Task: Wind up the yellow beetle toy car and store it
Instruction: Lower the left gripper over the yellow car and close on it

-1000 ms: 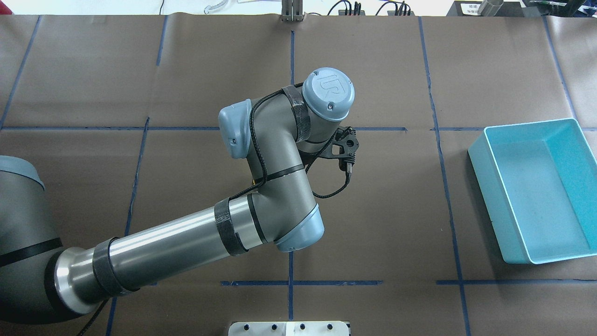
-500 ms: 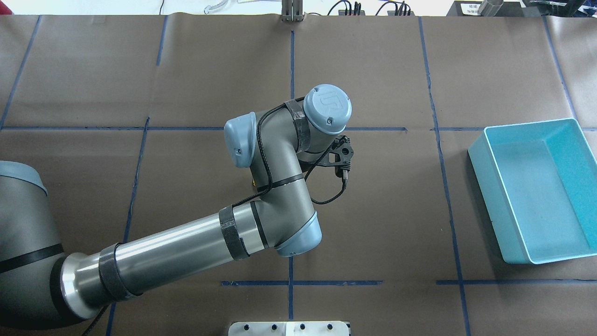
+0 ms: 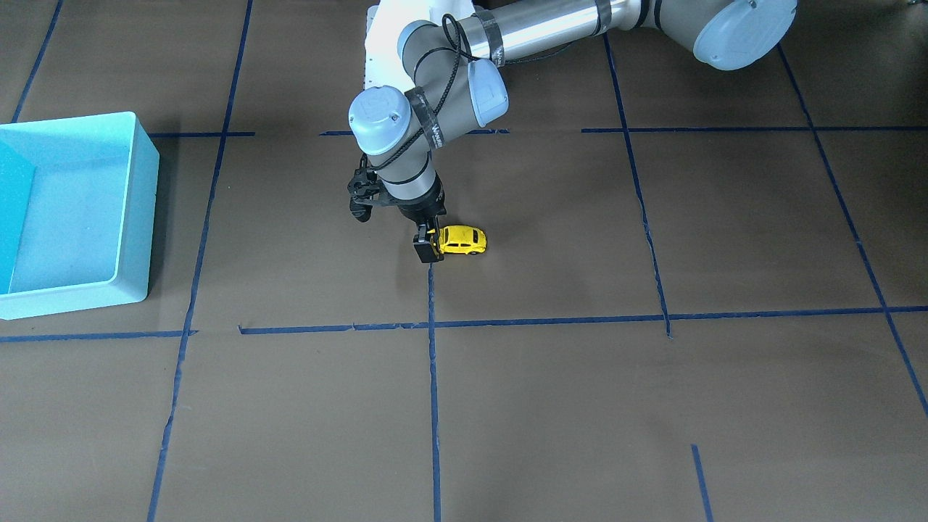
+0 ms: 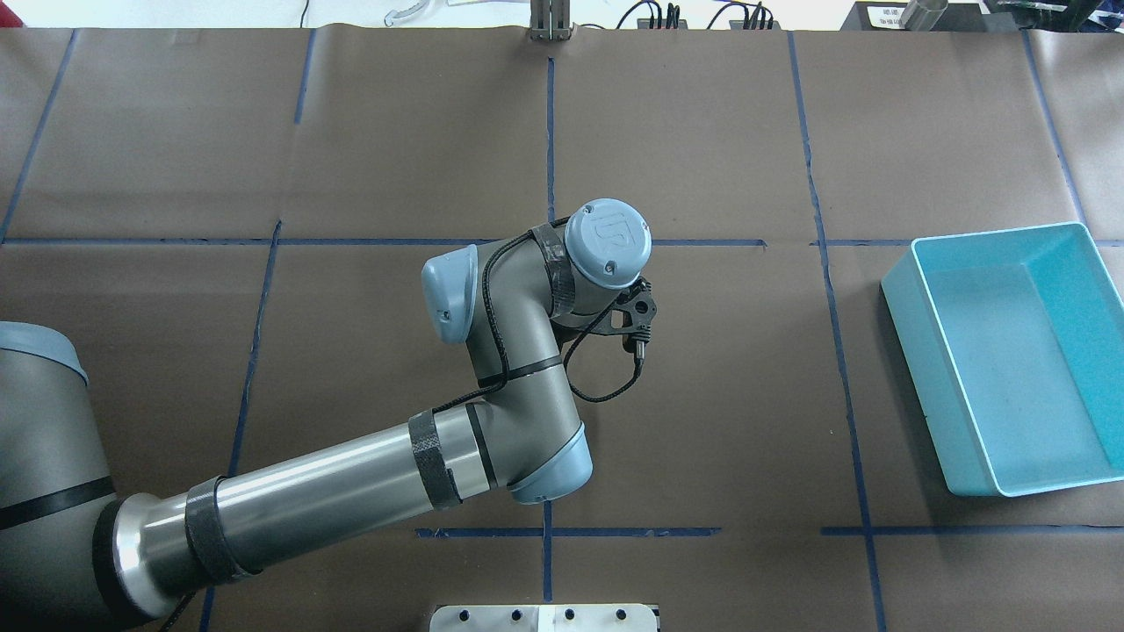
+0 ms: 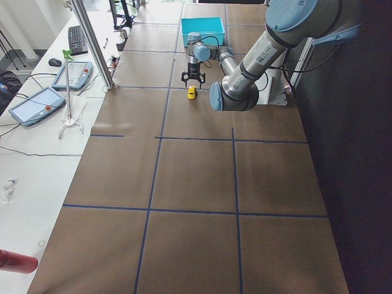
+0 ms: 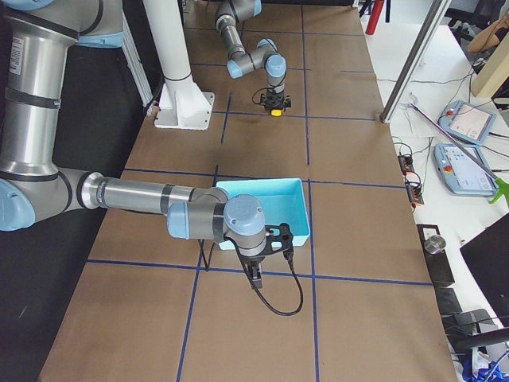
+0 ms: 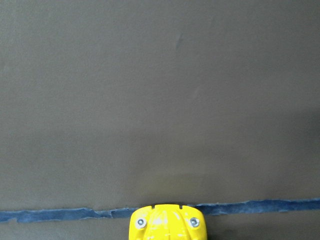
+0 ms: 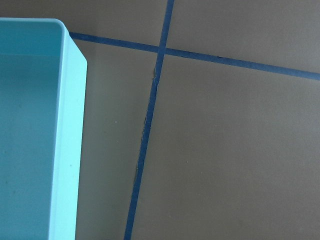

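The yellow beetle toy car (image 3: 465, 240) stands on its wheels on the brown table by a blue tape line. It also shows in the left wrist view (image 7: 167, 223), the exterior left view (image 5: 192, 93) and the exterior right view (image 6: 276, 112). My left gripper (image 3: 431, 243) points straight down at the car's end, with one black finger (image 3: 426, 251) against the car's near side; it is still wide open. In the overhead view the left wrist (image 4: 606, 246) hides the car. My right gripper (image 6: 254, 278) hangs beside the teal bin; I cannot tell whether it is open or shut.
A teal bin (image 4: 913, 290) stands at the table's right side, with nothing in it; its rim also shows in the front-facing view (image 3: 138, 210) and in the right wrist view (image 8: 70, 150). Blue tape lines (image 4: 548, 132) divide the brown table cover.
My left wrist has moved toward the robot's side of the table and looks lower. The bin has not moved.
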